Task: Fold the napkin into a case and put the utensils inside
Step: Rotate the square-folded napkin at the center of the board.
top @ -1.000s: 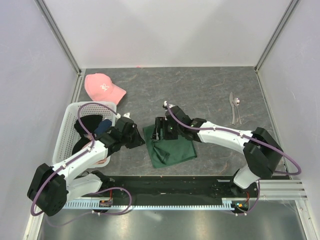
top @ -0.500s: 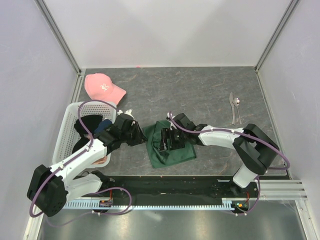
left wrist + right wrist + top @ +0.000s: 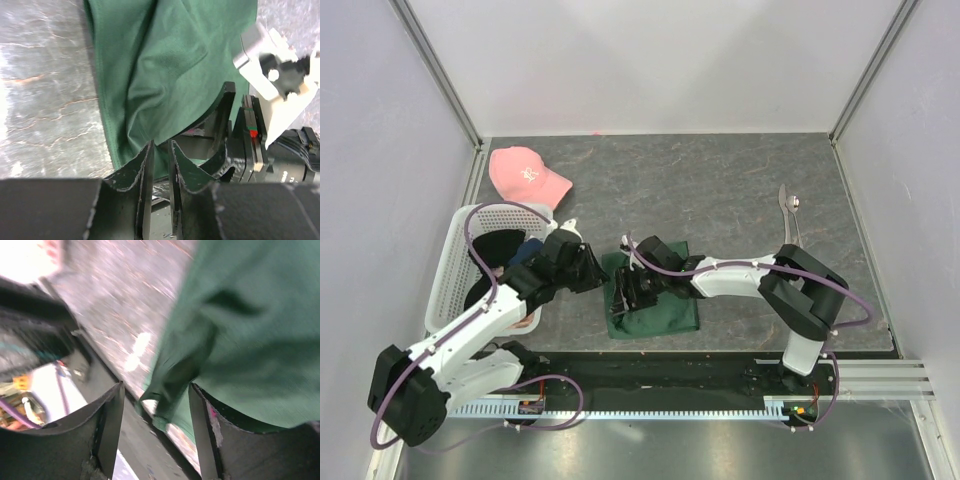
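Your two claws meet at the napkin (image 3: pixel 660 312), which is not yet folded into a case.
From above, your left claw (image 3: pixel 599 272) hovers at the cloth's left edge, not anchoring it, and the right claw (image 3: pixel 625 293) is down on it; the utensils (image 3: pixel 791 215) lie on the counter (image 3: pixel 720 180), well apart from both. Left wrist: jaws narrow, hem below their tips, not gripped. Right wrist: jaws wide, a loose fold between them.

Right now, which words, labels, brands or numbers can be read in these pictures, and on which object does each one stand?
No text can be read in any view.
pink cap: a white mark on its front, too small to read.
orange tags on the rail by the arm bases: too small to read.
napkin: plain, no text.
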Tool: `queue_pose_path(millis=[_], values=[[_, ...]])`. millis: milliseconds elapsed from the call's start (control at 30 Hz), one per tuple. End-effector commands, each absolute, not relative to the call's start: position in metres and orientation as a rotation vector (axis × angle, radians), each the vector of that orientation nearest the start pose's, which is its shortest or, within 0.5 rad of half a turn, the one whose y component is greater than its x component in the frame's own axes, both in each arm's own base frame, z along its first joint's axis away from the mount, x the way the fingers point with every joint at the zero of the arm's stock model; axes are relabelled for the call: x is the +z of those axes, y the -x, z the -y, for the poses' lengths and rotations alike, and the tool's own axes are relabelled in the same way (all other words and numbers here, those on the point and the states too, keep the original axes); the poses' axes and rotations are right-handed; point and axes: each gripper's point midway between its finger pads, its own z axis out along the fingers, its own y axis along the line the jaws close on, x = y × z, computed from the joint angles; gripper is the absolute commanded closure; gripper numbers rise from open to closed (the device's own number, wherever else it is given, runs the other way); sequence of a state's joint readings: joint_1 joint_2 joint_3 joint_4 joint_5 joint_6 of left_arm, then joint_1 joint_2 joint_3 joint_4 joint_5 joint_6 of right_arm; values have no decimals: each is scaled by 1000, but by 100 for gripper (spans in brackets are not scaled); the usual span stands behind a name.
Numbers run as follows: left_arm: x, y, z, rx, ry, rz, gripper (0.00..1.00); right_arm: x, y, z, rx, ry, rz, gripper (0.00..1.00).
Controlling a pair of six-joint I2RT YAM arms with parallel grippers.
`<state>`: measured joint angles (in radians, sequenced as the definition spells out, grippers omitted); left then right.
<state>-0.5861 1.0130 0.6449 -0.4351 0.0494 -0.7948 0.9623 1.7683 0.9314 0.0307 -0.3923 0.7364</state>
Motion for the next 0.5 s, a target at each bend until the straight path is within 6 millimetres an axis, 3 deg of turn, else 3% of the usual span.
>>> queue_pose_path(millis=[0,33,100,167,333,467], values=[[131,-221,167,-610,326,-2369,76,86,-173,-440,1361,512,-2504,41],[141,-222,162,-612,337,-2326,75,87,-174,-444,1361,518,-2508,41],[144,-221,150,-558,365,-2298,75,107,-182,-457,1367,557,-2442,39],[153,-220,143,-550,374,-2259,73,111,-193,-451,1296,548,-2457,35],[147,-216,144,-555,375,-2283,73,105,-221,-406,1137,420,-2482,29],[133,-217,155,-575,337,-2344,73,84,-242,-362,1016,302,-2533,29]])
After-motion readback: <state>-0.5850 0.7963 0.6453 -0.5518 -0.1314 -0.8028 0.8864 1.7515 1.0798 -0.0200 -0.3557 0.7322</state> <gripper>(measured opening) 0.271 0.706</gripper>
